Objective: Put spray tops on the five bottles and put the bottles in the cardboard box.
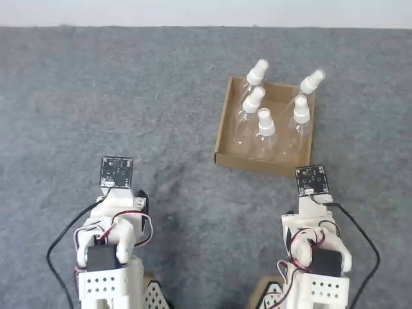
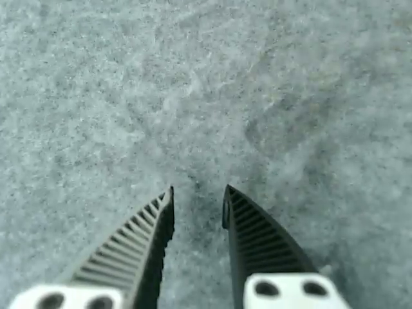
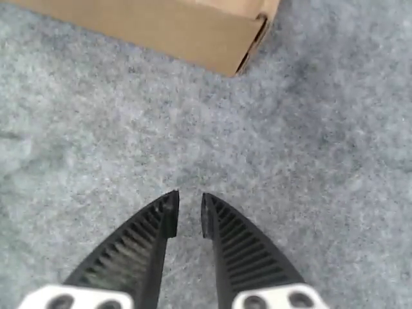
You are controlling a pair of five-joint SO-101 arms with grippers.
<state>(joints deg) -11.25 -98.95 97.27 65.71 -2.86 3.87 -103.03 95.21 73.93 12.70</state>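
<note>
Closing step: five capped bottles (image 1: pixel 265 122) are sitting inside the cardboard box (image 1: pixel 223 132), your left gripper (image 2: pixel 197 199) and right gripper (image 3: pixel 190 209) are hovering narrowly ajar, holding nothing; likely you are needing no further move.

Seemingly a robot test bench: a grey carpet-like surface (image 1: pixel 96 96), a plain pale wall (image 1: pixel 193 11) past its far edge, left arm (image 1: pixel 111 248) and right arm (image 1: pixel 315 254), wires bare, at its near edge.

Grey carpeted tabletop (image 1: pixel 129 96), pale wall strip (image 1: pixel 193 13) behind.
</note>
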